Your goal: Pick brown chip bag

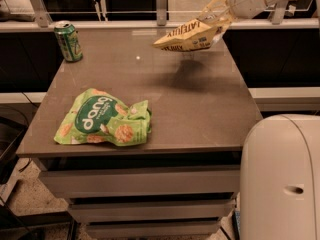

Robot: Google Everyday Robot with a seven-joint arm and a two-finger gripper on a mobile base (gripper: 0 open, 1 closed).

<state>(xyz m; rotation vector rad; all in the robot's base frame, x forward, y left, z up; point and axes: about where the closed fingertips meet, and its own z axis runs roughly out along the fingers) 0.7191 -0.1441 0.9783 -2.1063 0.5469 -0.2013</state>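
Above table [200, 109] far-right | gripper fingers [216, 14] clamp brown chip bag [187, 36] | dang bag [102, 119], can [68, 42] well left

We hold our tool [218, 20] up over the far right corner of the worktop [200, 119], clamped on the right end of the chip bag [186, 36]. The chip bag reaches out to the tool's left, in the air and clear of the worktop. Well to the tool's left, at the far left corner, a can [68, 41] stands upright on the worktop. Nearer us than the tool and off to its left, the dang bag [102, 120] lies flat by the front edge. Below the tool, beside the worktop's right front, sits our body [282, 179].
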